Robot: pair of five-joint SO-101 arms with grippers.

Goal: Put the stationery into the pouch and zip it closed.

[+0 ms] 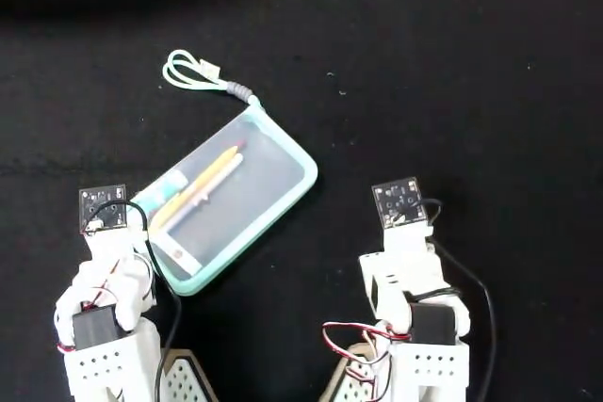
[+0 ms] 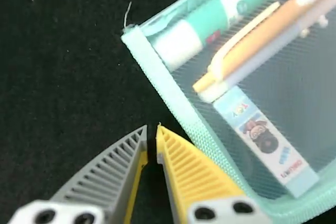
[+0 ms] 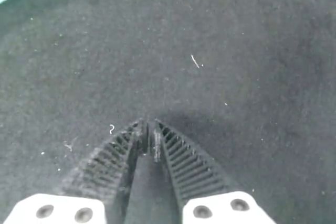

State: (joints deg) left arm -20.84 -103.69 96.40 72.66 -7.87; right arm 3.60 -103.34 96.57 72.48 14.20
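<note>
Pouch (image 1: 303,179), stationery (image 1: 203,185) inside, lay just beside the clenched, empty left gripper (image 2: 151,129), and closing it likely required a firm pinch on the far-end zip pull (image 1: 243,93).

Small print beside a cartoon figure stood on the pale blue eraser (image 2: 265,140) inside the pouch (image 2: 157,72), a red mark on the glue stick (image 2: 210,24); lettering probably too blurred to read.

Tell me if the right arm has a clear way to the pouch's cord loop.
Probably yes: bare black cloth runs from the right gripper past the pouch to the cord loop at its far corner.
</note>
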